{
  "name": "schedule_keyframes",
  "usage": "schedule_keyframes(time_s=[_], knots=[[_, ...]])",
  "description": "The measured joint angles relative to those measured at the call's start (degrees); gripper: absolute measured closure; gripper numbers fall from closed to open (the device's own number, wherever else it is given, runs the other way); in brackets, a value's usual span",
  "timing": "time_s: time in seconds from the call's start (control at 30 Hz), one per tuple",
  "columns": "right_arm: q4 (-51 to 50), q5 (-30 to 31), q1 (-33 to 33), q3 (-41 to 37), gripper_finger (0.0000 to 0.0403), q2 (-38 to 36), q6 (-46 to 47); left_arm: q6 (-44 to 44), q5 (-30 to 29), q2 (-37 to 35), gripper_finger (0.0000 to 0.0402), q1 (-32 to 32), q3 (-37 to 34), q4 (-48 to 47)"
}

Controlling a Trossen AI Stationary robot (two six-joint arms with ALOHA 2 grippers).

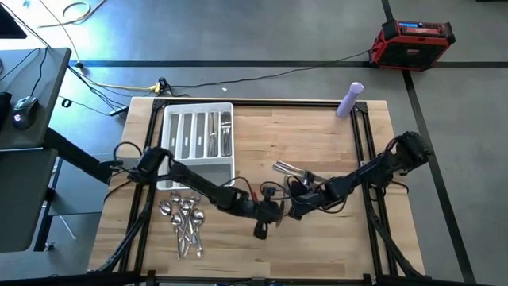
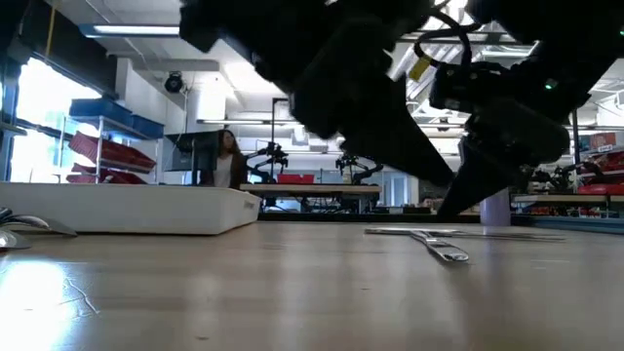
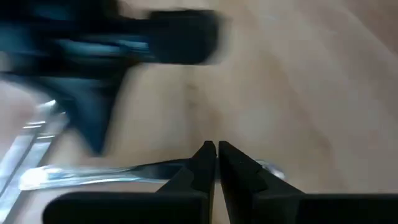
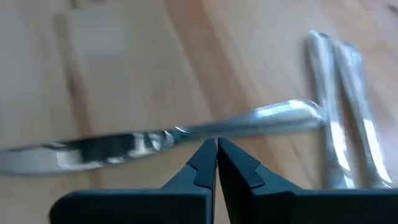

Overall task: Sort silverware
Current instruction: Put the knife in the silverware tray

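Note:
A silver knife [image 4: 143, 142] lies flat on the wooden table near its middle and crosses both wrist views [image 3: 112, 174]. My left gripper [image 3: 216, 149], shut, reaches in from the left [image 1: 268, 214]. My right gripper [image 4: 216, 146], also shut, comes from the right [image 1: 296, 206], and the two tips stand close together. Two more knives [image 4: 339, 124] lie side by side just beyond [image 1: 287, 169]. A pile of spoons [image 1: 184, 222] rests on the table near the white tray [image 1: 198, 171], whose compartments hold more silverware [image 1: 218, 133]. My left gripper's shut fingertips [image 3: 205, 155] stand over the knife's middle stretch [image 3: 155, 169], slanting down from above and lying across it; I cannot tell whether they touch it. My right gripper's shut fingertips [image 4: 208, 155] overlap the knife's near edge [image 4: 186, 134] in the same way; whether they touch it cannot be told.
A purple bottle [image 1: 350, 99] stands at the table's far right corner. The tray [image 2: 127, 210] sits far left. A red box [image 1: 413, 44] and cables lie on the floor beyond. Bare wood shows at the near right [image 1: 341, 246]. A person [image 2: 227, 161] stands in the room behind.

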Motion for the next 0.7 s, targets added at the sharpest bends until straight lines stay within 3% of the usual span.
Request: schedule_keyframes(time_s=[0.17,0.4,0.6,0.7], knots=[[-6.25,4.72,2.16,0.0,0.0403,-2.95,4.48,-1.76,2.29,4.07,0.0396,-0.05,1.56,0.15],[-1.99,4.9,3.34,-0.07,0.0403,-2.6,2.97,-6.48,5.52,6.0,0.0396,0.71,1.72,-1.26],[9.38,-3.57,-2.9,-0.24,0.0403,1.18,-7.03,-14.03,9.88,5.05,0.0396,-1.5,2.02,-13.5],[12.75,-9.64,-5.35,-0.24,0.0403,3.62,-8.73,-16.47,9.27,4.32,0.0396,-4.09,2.22,-20.06]])
